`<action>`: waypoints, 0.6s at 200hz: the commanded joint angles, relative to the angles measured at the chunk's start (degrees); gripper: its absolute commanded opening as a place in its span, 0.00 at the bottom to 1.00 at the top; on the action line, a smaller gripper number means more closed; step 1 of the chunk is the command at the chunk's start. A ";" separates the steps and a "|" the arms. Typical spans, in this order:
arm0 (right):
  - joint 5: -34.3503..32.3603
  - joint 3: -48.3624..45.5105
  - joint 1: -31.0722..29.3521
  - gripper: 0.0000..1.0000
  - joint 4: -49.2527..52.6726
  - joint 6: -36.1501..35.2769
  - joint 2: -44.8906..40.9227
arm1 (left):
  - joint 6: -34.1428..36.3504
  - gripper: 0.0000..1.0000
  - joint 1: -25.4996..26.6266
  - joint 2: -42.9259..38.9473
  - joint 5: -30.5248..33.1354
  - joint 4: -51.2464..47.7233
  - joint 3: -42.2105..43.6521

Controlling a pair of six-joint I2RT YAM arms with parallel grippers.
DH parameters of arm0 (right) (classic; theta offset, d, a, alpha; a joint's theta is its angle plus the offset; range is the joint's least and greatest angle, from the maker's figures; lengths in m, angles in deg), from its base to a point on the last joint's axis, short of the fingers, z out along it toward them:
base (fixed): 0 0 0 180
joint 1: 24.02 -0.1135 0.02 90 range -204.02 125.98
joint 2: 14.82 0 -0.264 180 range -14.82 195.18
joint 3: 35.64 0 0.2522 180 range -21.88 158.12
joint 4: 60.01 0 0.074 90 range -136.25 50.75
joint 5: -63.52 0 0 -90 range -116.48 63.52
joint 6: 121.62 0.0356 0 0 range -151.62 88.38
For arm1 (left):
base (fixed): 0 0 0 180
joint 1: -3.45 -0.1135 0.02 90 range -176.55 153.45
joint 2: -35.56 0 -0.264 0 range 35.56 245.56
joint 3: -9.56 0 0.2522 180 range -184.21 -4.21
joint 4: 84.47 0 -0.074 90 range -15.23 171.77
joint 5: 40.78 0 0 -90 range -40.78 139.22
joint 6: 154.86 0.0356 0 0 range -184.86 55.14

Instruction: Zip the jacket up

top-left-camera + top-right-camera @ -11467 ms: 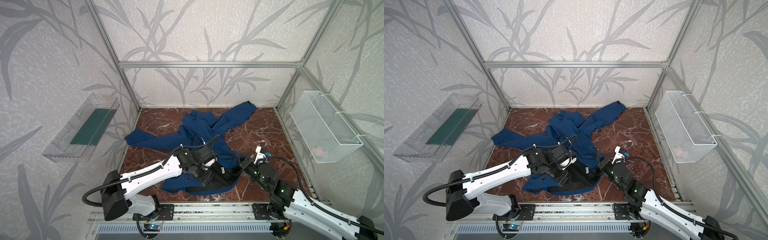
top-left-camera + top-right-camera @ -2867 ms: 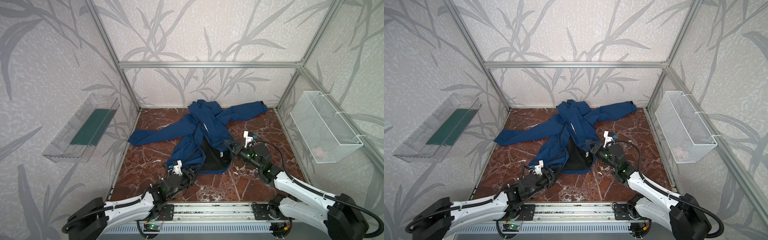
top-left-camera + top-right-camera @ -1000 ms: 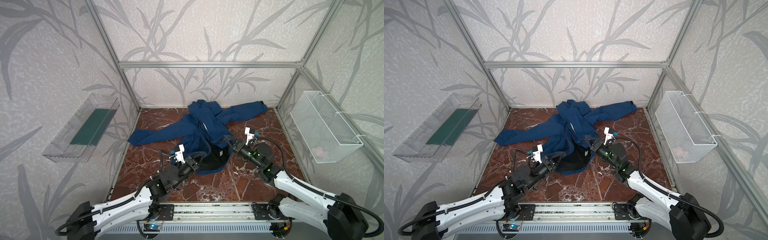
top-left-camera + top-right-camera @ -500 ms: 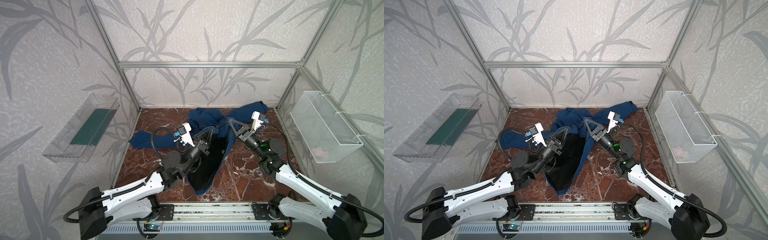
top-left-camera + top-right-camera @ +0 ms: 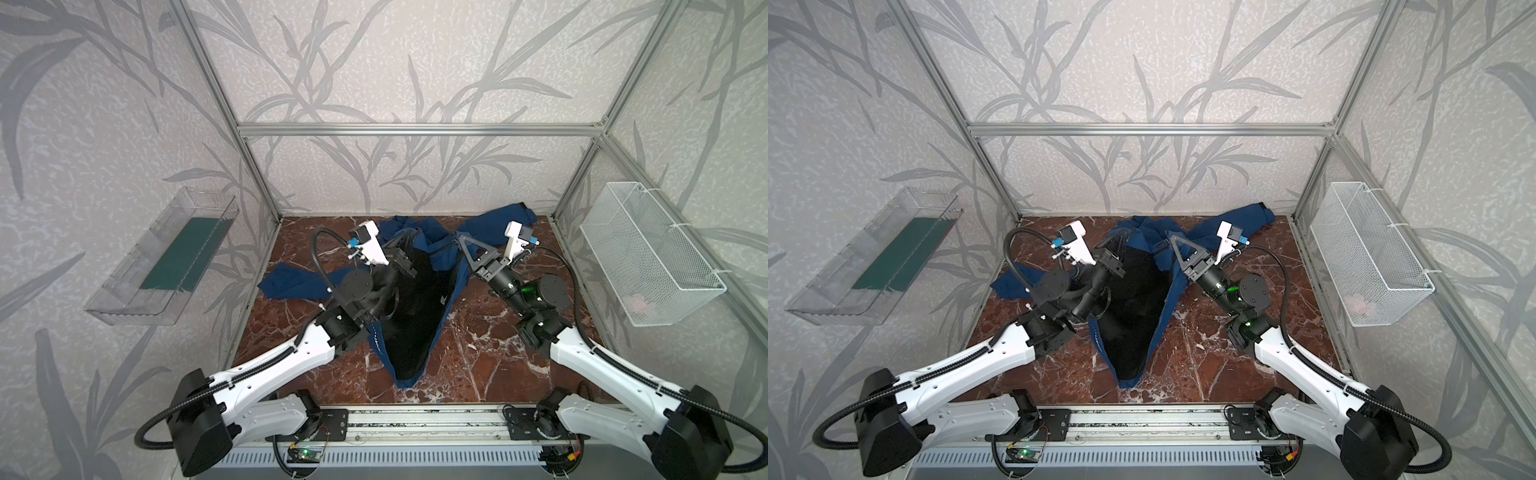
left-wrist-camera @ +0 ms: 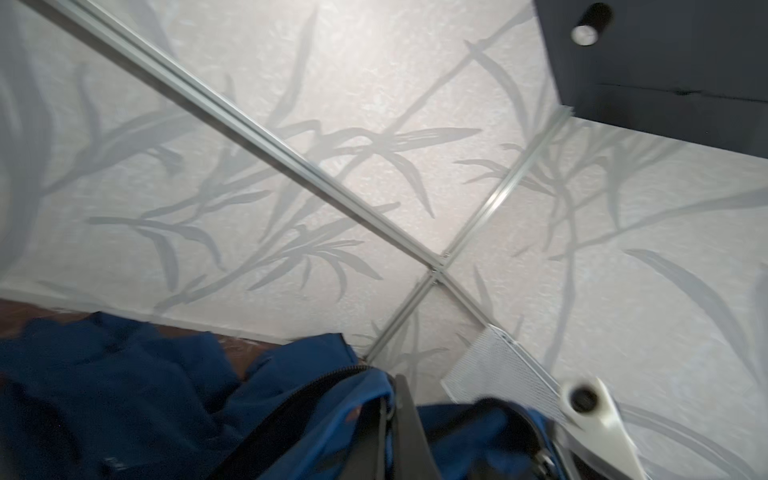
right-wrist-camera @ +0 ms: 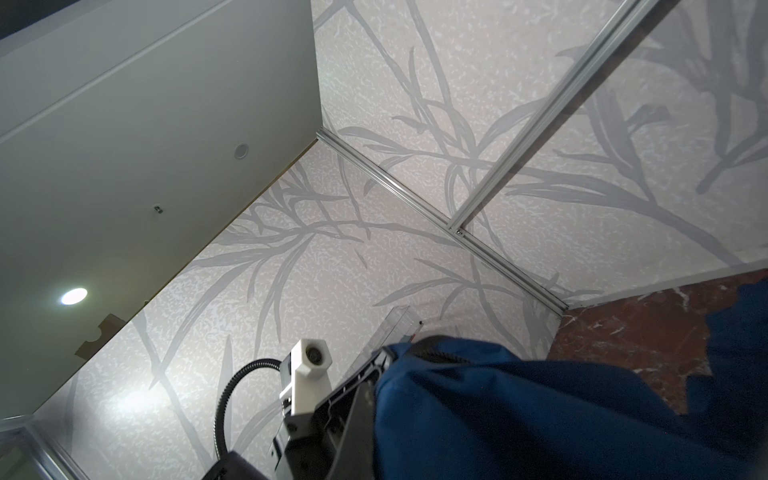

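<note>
Aloft, jacket (image 5: 415,303) edges in left fingers (image 5: 402,248), right fingers (image 5: 467,249), open floor (image 5: 478,353) around

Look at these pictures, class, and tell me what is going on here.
Two robot arms hold a large navy-blue jacket with black lining up above the reddish-brown marble tabletop. The left hand and the right hand are each shut on one front edge, so the jacket hangs open between them in a V, lining showing. Its sleeves trail on the tabletop. The front is not yet zipped.
</note>
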 commanded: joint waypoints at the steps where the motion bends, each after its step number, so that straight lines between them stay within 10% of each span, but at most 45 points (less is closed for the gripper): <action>1: -4.16 -4.47 0.39 0.00 6.56 -2.61 -4.18 | -13.23 0.00 -4.07 -0.83 -0.72 -30.11 -1.99; 59: -10.70 -12.58 0.33 0.00 29.75 -2.08 -10.96 | -35.88 0.01 -0.61 -3.92 -18.88 -22.03 20.37; 85: -12.00 -13.52 0.40 0.00 31.84 -2.27 -10.70 | -28.22 0.60 2.53 -7.03 -21.05 -34.00 16.82; 120: -10.57 -9.93 0.37 0.00 35.32 -5.32 -8.28 | -19.25 0.76 2.36 -9.40 -25.09 -66.44 5.48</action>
